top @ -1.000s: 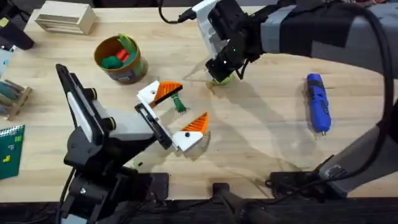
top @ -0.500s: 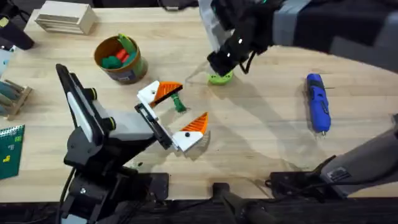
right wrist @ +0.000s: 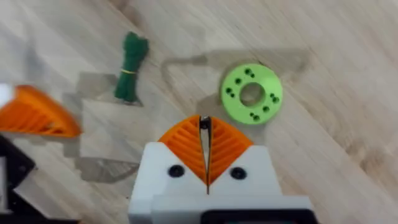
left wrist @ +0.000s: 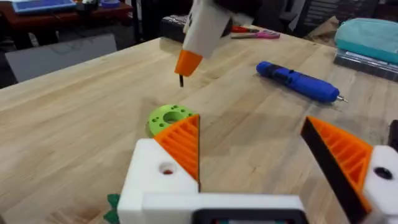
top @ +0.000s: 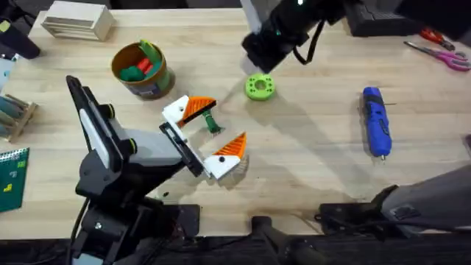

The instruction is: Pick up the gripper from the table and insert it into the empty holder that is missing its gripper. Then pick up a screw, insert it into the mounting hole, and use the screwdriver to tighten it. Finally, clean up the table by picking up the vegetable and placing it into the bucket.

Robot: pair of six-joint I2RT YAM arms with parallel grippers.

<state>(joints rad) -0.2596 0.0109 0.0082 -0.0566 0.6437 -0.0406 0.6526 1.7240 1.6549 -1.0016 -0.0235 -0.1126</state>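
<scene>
Bench (top: 316, 147): light wooden planks.

Left gripper (top: 208, 136): low near bench centre, jaws spread wide, orange pads on both white fingers, holding nothing.

Vegetable (top: 212, 123): slim dark-green toy, lying flat on the bench between the left gripper's fingers.

Right gripper (right wrist: 205, 155): raised at 12 o'clock of the green disc, orange pads pressed together on a thin dark screw (right wrist: 204, 122).

Green disc (top: 260, 87): ring-shaped, flat on the bench.

Screwdriver (top: 375, 121): blue, lying at 3 o'clock of the disc, well apart.

Bucket (top: 142, 71): orange-yellow, at 10 o'clock of the left gripper, holding green and red toys.
</scene>
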